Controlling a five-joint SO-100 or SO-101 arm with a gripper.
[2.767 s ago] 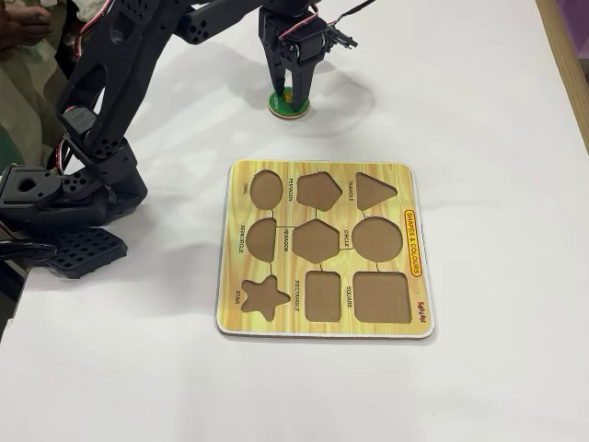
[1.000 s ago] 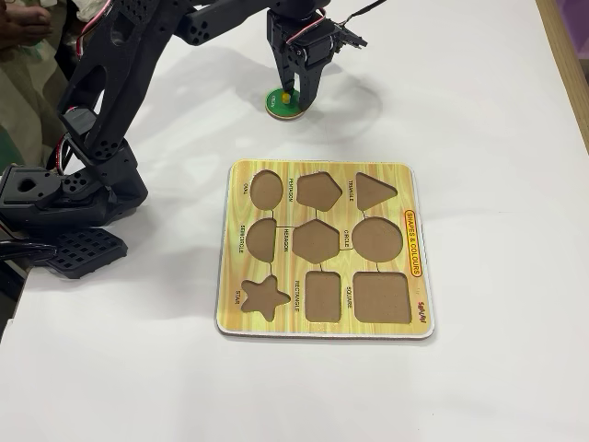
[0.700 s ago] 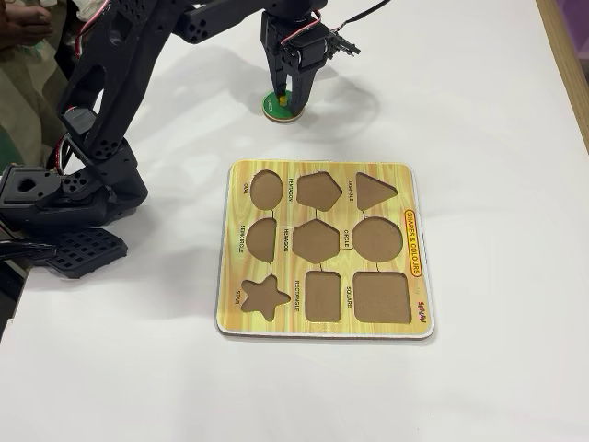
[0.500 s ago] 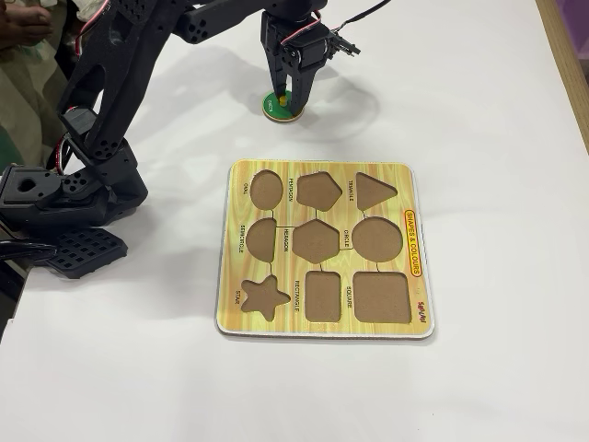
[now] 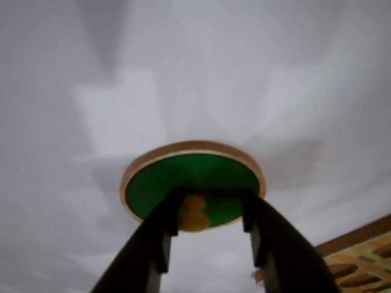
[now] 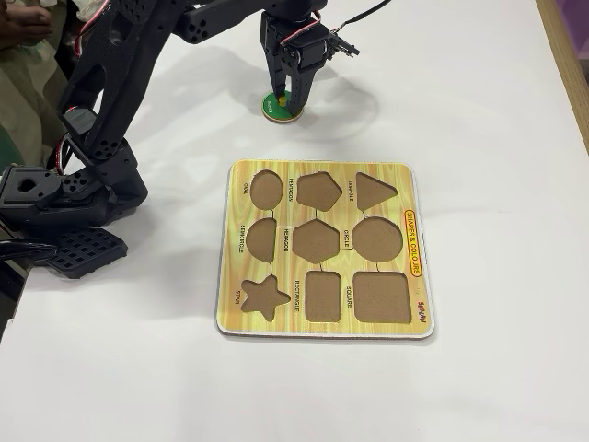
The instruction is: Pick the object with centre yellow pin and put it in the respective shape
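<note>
Your arm base (image 6: 64, 198): black, at the table's (image 6: 497, 110) left edge, reaching toward the far edge.

Your gripper (image 6: 288, 95): pointed down near the far edge; in the wrist view (image 5: 208, 213) its jaws sit narrowed on either side of the yellow knob (image 5: 194, 212), but you cannot tell whether they touch it.

Green disc (image 6: 279, 108): pale wooden rim, lying flat on the table under the gripper, apart from the board's far edge.

Shape board (image 6: 324, 249): yellow wood grain, mid-table. Readable labels: OVAL, PENTAGON, TRIANGLE, SEMICIRCLE, HEXAGON, CIRCLE, STAR, RECTANGLE, SQUARE; right-edge banner reads SHAPES & COLOURS. All cutouts are empty.

Circle cutout (image 6: 377, 238): brown-bottomed, middle row, right side.
</note>
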